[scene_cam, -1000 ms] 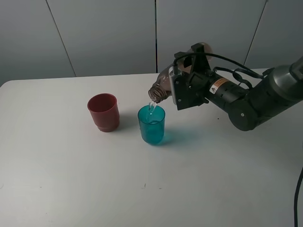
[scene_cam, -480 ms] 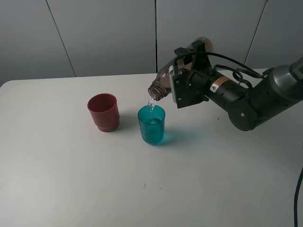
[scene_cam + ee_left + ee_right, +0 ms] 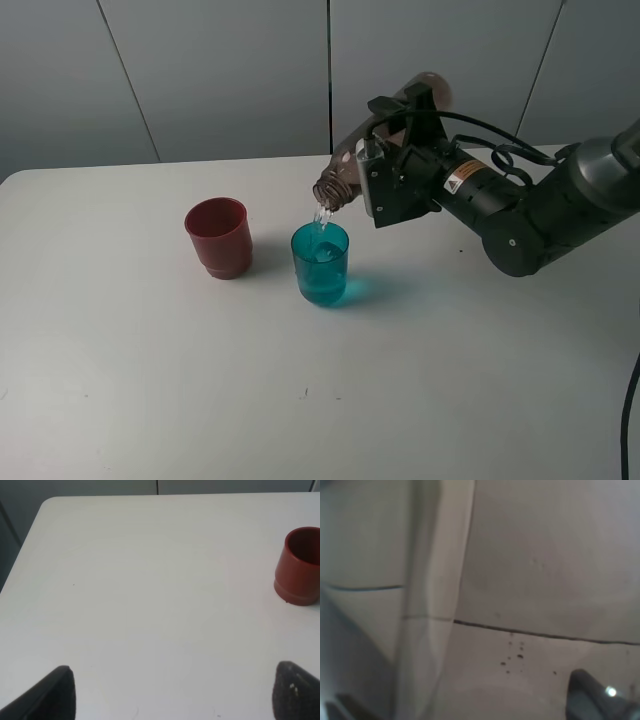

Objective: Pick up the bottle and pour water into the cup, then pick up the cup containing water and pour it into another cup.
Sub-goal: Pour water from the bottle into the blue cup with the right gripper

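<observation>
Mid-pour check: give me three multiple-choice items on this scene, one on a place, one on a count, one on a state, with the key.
1. In the high view, where does the red cup stand relative to the teal cup?
A) left of it, apart
B) right of it
C) inside it

2. How many cups stand on the table?
A) one
B) three
C) two

3. The bottle is:
A) upright on the table
B) tilted in the right gripper, neck above the teal cup
C) lying flat

Key:
1 A, bare table separates them.
2 C, one red, one teal.
3 B, water runs from its neck into the teal cup.
</observation>
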Controlling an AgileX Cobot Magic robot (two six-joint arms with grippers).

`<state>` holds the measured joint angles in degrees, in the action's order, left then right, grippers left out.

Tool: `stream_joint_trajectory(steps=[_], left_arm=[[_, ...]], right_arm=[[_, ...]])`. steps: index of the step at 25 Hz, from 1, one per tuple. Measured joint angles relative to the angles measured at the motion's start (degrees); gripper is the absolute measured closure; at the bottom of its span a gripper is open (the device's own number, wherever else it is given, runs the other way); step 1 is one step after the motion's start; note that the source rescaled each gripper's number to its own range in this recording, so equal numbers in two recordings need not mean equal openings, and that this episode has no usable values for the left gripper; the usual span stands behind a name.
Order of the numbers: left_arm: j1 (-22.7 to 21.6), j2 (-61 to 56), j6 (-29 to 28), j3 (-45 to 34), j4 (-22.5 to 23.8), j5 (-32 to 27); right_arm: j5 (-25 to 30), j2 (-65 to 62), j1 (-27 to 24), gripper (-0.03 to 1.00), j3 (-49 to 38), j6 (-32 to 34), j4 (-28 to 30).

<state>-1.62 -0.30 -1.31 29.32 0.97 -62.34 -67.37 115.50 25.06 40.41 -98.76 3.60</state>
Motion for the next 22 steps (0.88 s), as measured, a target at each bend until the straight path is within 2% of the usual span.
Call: stream_joint_trajectory(steps=[22], left_arm=[[0.0, 0.0, 0.0, 0.0, 0.0, 0.0]], right_arm=[[-0.77, 0.0, 0.0, 0.97, 0.0, -5.9, 1.96]])
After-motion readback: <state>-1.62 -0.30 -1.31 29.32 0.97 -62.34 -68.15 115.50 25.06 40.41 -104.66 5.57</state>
